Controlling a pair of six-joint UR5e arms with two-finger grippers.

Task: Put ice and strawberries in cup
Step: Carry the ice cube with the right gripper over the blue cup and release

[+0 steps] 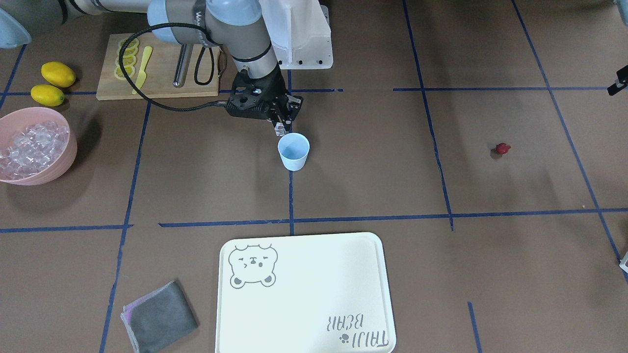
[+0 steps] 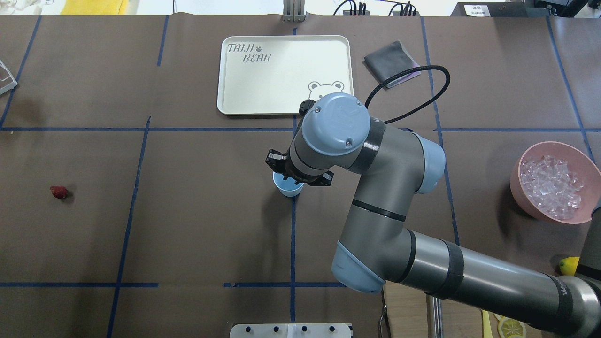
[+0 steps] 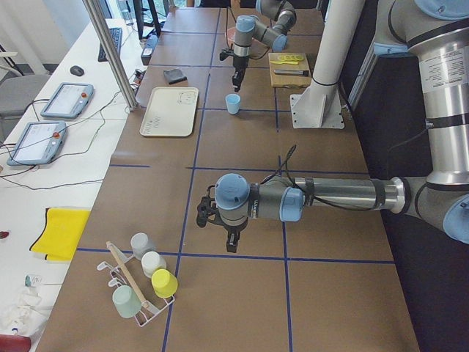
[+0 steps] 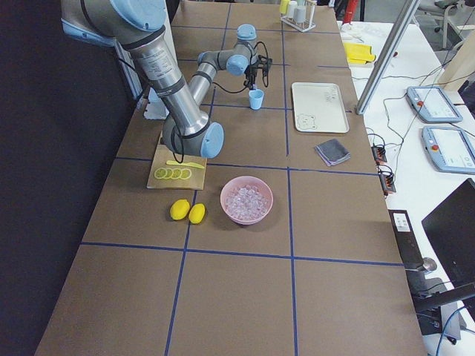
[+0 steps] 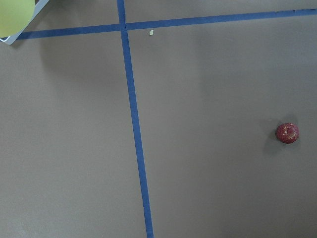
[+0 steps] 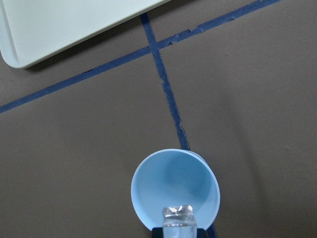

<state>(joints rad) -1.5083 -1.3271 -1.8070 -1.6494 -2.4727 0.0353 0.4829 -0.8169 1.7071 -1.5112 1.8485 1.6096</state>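
Pale-blue cup (image 1: pixel 294 151) ringed by bare desk (image 1: pixel 368 186).
Ice cube (image 1: pixel 279 129) is clamped by downward-pointed right fingers (image 1: pixel 277 119) over its eleven-o'clock rim, front-facing view; the spread of the left fingers (image 3: pixel 231 242) cannot be told.

Robotics laboratory. Indicators: a brown table (image 3: pixel 242 147) marked into a grid with blue tape (image 1: pixel 291 201); a white arm pedestal (image 3: pixel 333 51); control tablets (image 3: pixel 66 100) at 9 o'clock in the left-end view; keyboard (image 3: pixel 115 42) and mouse (image 3: pixel 77 70) at 11 o'clock.
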